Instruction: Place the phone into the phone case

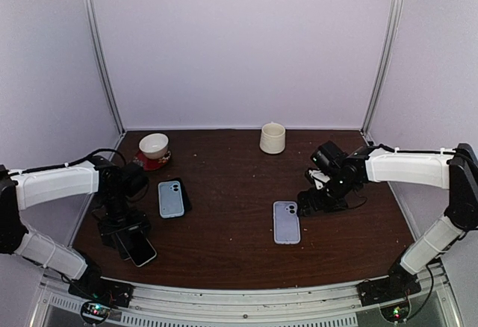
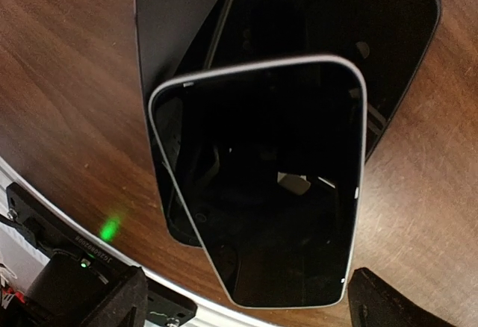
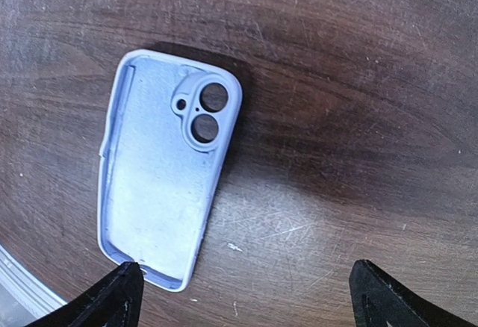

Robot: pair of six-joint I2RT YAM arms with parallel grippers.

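Note:
A phone [image 2: 261, 192] with a black screen and a silver rim lies face up, askew on another black phone [image 2: 187, 58], at the table's near left [image 1: 140, 250]. My left gripper [image 2: 250, 304] is open, with its fingertips [image 2: 104, 297] either side of the phone's near end; in the top view it [image 1: 128, 231] hangs just over the phone. A light blue phone case [image 3: 160, 185] lies hollow side up, with its camera holes at the far end, mid-table [image 1: 286, 222]. My right gripper [image 3: 258, 297] is open and empty, with its left fingertip at the case's near end; it [image 1: 310, 206] is just right of the case.
A second light blue phone-shaped thing [image 1: 171, 198] lies on a black flat thing left of centre. A white bowl on a red saucer [image 1: 154, 148] stands at the back left and a cream mug [image 1: 272, 138] at the back middle. The table's metal front edge [image 2: 45, 192] is close to the phone.

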